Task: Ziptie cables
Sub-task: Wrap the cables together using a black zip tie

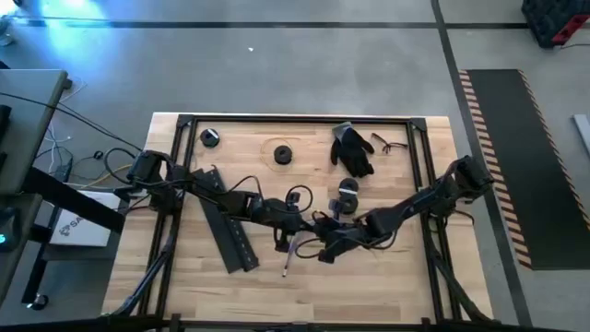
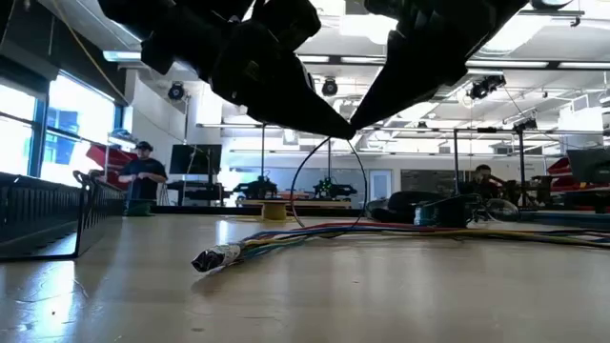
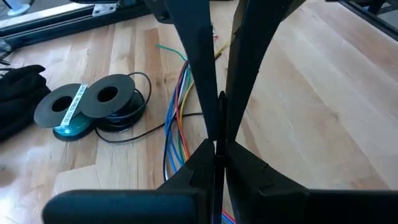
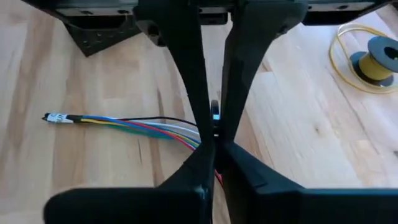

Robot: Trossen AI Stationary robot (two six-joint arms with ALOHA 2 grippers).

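Both grippers over cables (image 1: pixel 288 255), lower centre of table.
Left gripper (image 3: pixel 219 134) pinched on black ziptie (image 3: pixel 220 102); right gripper (image 4: pixel 213 138) likewise clamped.

Robotics lab or workshop: open hall with ceiling strip lights (image 2: pixel 572 65), far workbenches (image 2: pixel 286 203) with gear, seated person (image 2: pixel 484 181) at right, standing person (image 2: pixel 143 170) at left, hazard-striped floor mat (image 1: pixel 530 157) right of wooden table (image 1: pixel 387 281).

Bright overhead room light; low view backlit, arms silhouetted.
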